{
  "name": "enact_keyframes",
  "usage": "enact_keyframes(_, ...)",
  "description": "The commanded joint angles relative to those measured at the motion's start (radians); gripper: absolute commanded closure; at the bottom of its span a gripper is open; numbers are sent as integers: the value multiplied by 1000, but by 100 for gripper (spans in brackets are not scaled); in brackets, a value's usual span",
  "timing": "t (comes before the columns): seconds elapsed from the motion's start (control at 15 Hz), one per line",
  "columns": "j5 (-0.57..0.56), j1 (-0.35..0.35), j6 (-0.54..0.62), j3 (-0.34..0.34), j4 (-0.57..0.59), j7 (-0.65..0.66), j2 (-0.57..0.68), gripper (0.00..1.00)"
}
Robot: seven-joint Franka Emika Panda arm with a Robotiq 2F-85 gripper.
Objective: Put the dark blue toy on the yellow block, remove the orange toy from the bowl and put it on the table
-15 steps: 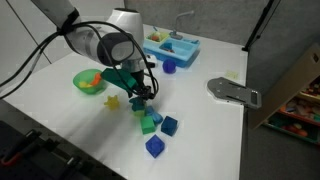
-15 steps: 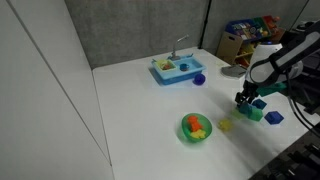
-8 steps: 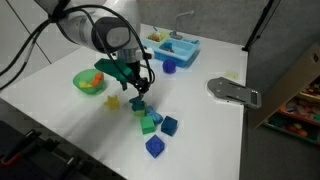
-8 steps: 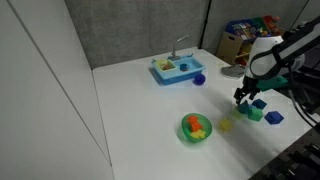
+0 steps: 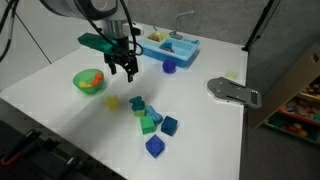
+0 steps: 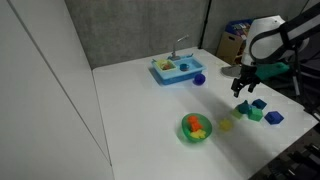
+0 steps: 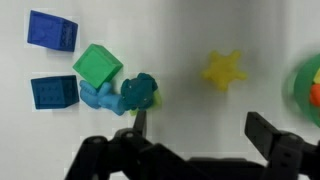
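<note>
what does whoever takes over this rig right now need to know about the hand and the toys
The hand is open, empty, raised above the table.
The dark blue toy lies on the yellow block, beside a green block.
The orange toy is in the bowl.
Done: set the dark blue toy on the yellow block.
Left: move the orange toy from the bowl to the table.
</note>
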Motion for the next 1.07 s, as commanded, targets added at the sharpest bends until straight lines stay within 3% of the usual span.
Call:
enact_keyframes(0.0,43,-2,-137,50,45,-18,-39,0)
enact_keyframes(0.53,43,58,-367,105,114,57,-156,0)
enact_keyframes(1.0,30,87,-451,123,110,169,-309,0)
